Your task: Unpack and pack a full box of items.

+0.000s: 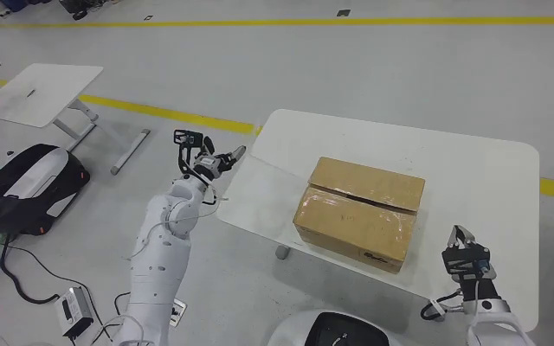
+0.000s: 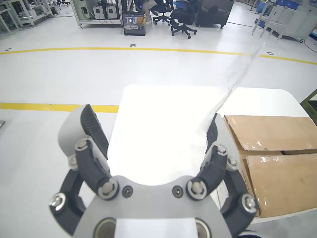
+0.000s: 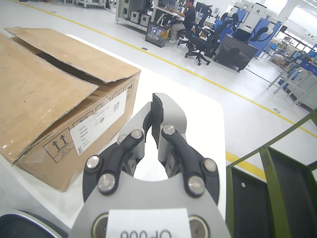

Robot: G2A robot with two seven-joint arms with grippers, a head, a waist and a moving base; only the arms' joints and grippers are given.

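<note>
A cardboard box point(image 1: 359, 213), its top flaps folded shut, is set near the middle of the white tabletop point(image 1: 485, 164). The left tool point(image 2: 151, 125) is held released at the tabletop's edge, apart from the box. The right tool point(image 3: 154, 115) is clenched on nothing near the box's labelled side. The pale floor point(image 1: 346, 69) is crossed by yellow lines point(image 1: 260, 22).

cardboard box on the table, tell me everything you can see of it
The cardboard box is brown, corrugated and rectangular, lying flat on the white table, slightly askew to its edges. Its two top flaps are folded down but unsealed, with a dark gap between them and ragged edges. Shiny clear tape clings to the flaps. One side bears a white label and printed upright arrows. Only the table touches it.
</note>
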